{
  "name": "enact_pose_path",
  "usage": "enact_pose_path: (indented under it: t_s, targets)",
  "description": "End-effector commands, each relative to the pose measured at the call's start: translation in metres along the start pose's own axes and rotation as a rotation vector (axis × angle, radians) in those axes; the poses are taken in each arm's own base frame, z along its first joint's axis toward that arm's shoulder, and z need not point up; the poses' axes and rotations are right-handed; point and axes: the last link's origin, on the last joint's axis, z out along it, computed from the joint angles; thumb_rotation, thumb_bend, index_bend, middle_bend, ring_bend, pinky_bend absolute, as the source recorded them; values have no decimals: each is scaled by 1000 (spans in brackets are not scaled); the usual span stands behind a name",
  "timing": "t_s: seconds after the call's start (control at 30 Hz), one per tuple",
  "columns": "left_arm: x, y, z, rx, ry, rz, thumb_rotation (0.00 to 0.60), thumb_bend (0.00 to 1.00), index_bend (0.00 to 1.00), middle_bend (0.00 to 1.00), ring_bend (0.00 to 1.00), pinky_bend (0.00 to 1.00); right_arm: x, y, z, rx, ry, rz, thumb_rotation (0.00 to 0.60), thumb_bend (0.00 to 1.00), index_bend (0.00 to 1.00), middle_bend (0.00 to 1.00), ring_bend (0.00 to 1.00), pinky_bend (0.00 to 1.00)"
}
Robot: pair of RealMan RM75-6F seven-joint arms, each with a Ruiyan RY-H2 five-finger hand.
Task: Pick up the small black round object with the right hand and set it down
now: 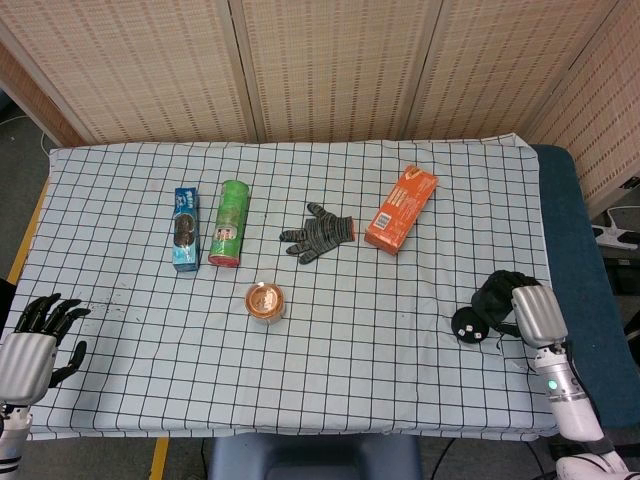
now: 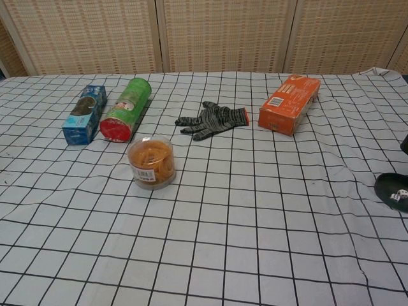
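1. The worktop (image 1: 330, 400) is covered with a white cloth printed with a black grid.
2. The right hand (image 1: 525, 310), silver-backed with black fingers, sits near the right edge of the cloth. Its fingers curl around a dark rounded piece (image 1: 492, 297), a black cup-like shape.
3. Just left of and below that hand, a small black round object (image 1: 466, 324), a flat disc with small white dice on it, lies on the cloth. In the chest view the same disc (image 2: 391, 189) shows at the right border, resting on the cloth with white dice on top.
4. Whether the dark piece in the hand belongs to the disc as a cover cannot be told for sure; the disc itself touches the cloth and appears apart from the fingers.
5. The left hand (image 1: 30, 345) is at the lower left corner of the worktop, fingers spread, holding nothing.
6. A blue rectangular biscuit box (image 1: 185, 229) lies on its side toward the left, with a green cylindrical crisp can (image 1: 229, 223) just beside it on the right.
7. A round clear tub with orange contents (image 1: 265, 302) stands nearer the front, below the can.
8. A grey knitted glove (image 1: 318, 233) lies flat near the middle.
9. An orange rectangular carton (image 1: 400, 209) lies to the right of the glove, apart from it.
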Motion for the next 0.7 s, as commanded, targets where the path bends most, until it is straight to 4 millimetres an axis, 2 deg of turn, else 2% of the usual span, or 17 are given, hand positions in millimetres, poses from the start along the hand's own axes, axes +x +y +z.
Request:
enact_pose_path:
  t_s: [0.03,0.17,0.27,0.6,0.7]
  targets:
    - [1,0,0,0,2,-3,600,446,277,201,101,128,1,11,-16,-18,-23,-90,600,233,522,515,502,533]
    - [2,0,-1,3,10,-7,600,447,277,201,101,128,-6,25,-29,-43,-48,-164,600,233,529,515,502,533]
    - [2,0,-1,1,9,-7,600,447,277,201,101,128,-10,33,-30,-57,-42,-194,600,233,531,515,502,534]
    - [2,0,0,2,9,-5,600,446,277,201,101,128,-25,52,-12,-96,-13,-200,600,232,536,515,502,536]
    - [2,0,0,2,7,-2,600,447,278,201,101,128,-31,54,-9,-87,-21,-192,600,233,532,515,467,532]
